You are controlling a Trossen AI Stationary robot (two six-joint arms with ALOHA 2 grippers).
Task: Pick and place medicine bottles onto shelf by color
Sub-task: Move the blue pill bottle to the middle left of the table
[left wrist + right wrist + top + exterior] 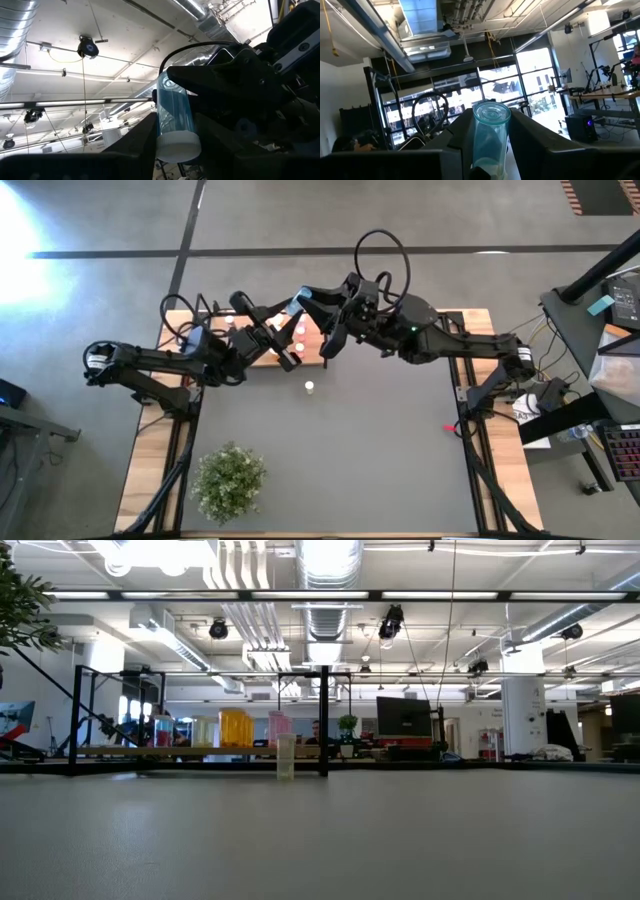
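A clear bluish medicine bottle [173, 112] with a white cap is held in the air above the shelf [262, 357], a light-wood board at the table's far left. My left gripper [285, 322] and my right gripper [316, 306] meet there, both shut on it. Pink bottles [300, 331] stand on the shelf; the low view shows an orange one [237, 728] and a pink one [279, 726] there. A small white bottle [309, 387] stands upright on the dark tabletop in front of the shelf. Neither gripper shows in the low view. My left gripper has the bottle's white-capped end [178, 146] between its two fingers [137, 145]. The bottle sticks out beyond them, lifted clear of the shelf. My right gripper pinches the bottle's clear body [487, 137] between its two fingers [459, 134], and the round base [491, 113] pokes out past their free ends. In the left wrist view its fingers [210, 80] sit at the bottle's base end.
A green bushy plant [230, 480] stands near the table's front left. The shelf's thin black upright rods [324, 722] rise at its edges. Open dark tabletop [380, 450] lies in front of the shelf. Cables loop above the right arm [380, 255].
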